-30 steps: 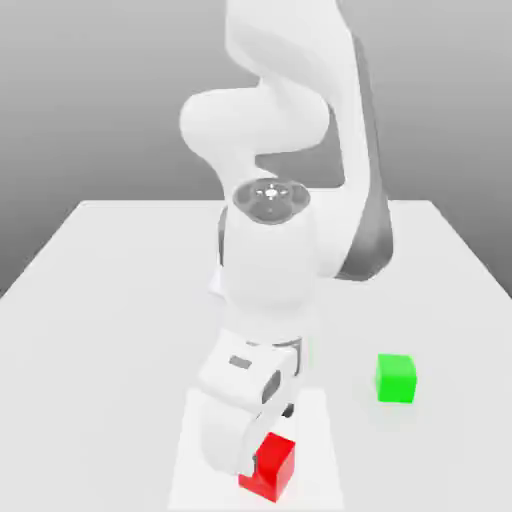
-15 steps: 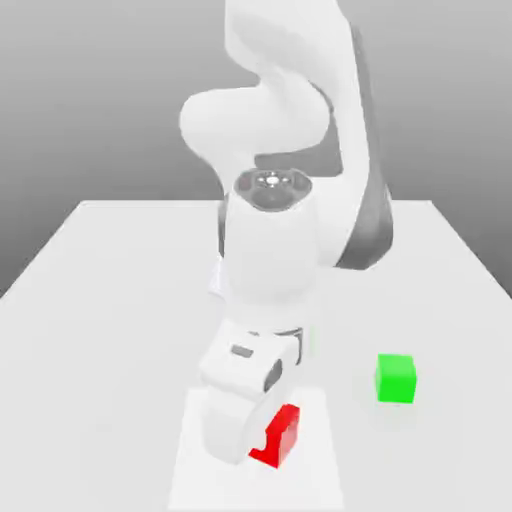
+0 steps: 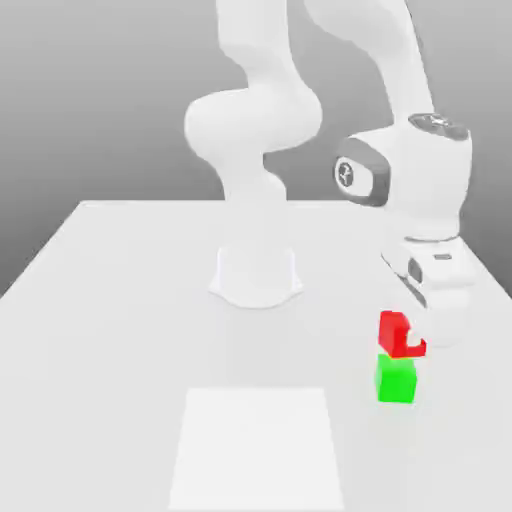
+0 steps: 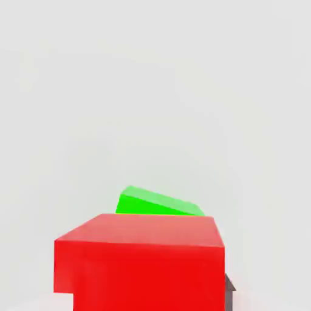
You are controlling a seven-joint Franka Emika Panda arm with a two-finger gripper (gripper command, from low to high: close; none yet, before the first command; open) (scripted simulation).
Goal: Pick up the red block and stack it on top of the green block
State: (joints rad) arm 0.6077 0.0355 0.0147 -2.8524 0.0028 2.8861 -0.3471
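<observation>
Across the white table, the arm reaches toward the exterior view's right. A paler square patch lies near the front edge. The hand is clamped on the red block, holding it just above the green block, which rests on the table.

The arm rises from its base at the tabletop's far middle, loops up and bends over toward the exterior view's right. Its wrist hangs down there, ending in the hand, which points downward and is closed around the red block low above the tabletop.
</observation>
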